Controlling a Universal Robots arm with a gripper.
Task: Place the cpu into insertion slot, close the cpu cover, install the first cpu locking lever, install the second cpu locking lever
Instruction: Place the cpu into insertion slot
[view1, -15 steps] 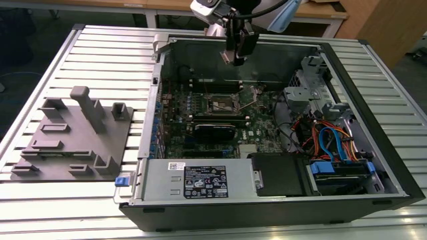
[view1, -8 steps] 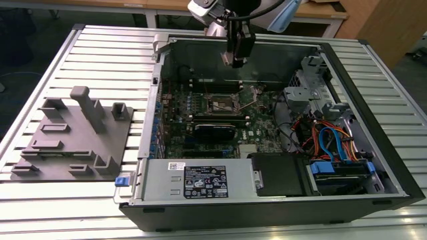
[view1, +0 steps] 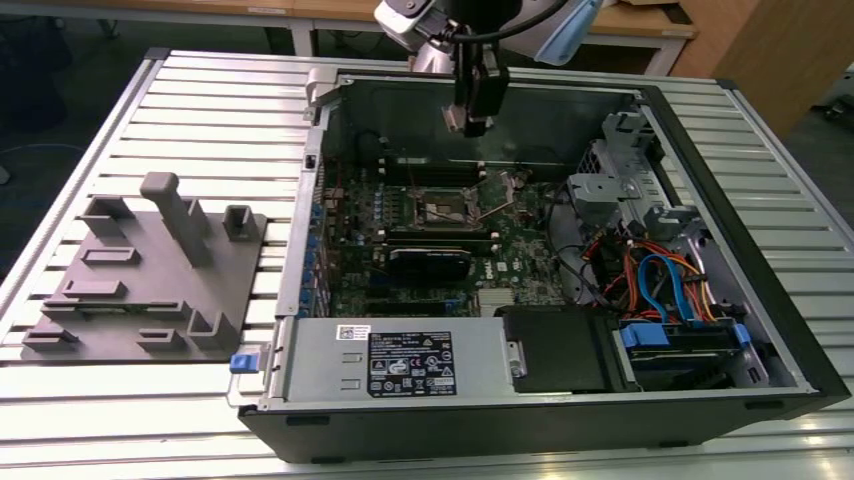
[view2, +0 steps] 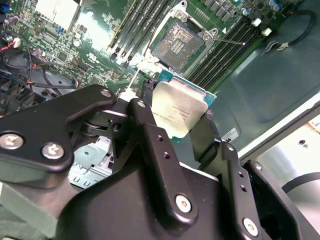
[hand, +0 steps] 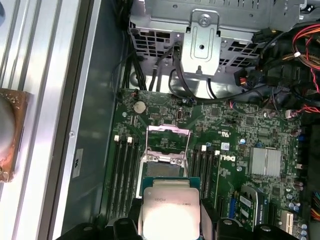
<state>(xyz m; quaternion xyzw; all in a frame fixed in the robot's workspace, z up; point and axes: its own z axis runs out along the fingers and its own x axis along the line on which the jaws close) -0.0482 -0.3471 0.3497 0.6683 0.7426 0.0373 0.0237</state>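
My gripper (view1: 474, 124) hangs over the open computer case, shut on the cpu (view2: 177, 112), a pale silver square chip. In both wrist views the chip sits flat between the black fingers (view2: 150, 135); the cpu (hand: 170, 207) covers the near edge of the insertion slot (hand: 161, 169). The insertion slot (view2: 177, 42) lies below the chip with its dark, gold-dotted centre uncovered. The cpu cover (hand: 168, 131) stands tipped open at the slot's far side. A thin wire locking lever (view2: 227, 41) sticks out beside the slot. From the exterior view the insertion slot (view1: 447, 210) is in the middle of the motherboard.
Long black memory slots (hand: 122, 170) flank the socket on both sides. A silver heat sink (hand: 265, 162), a metal drive cage (hand: 202, 45) and coloured cables (view1: 654, 270) crowd the case. A grey fixture block (view1: 147, 280) sits on the slatted table at the exterior view's left.
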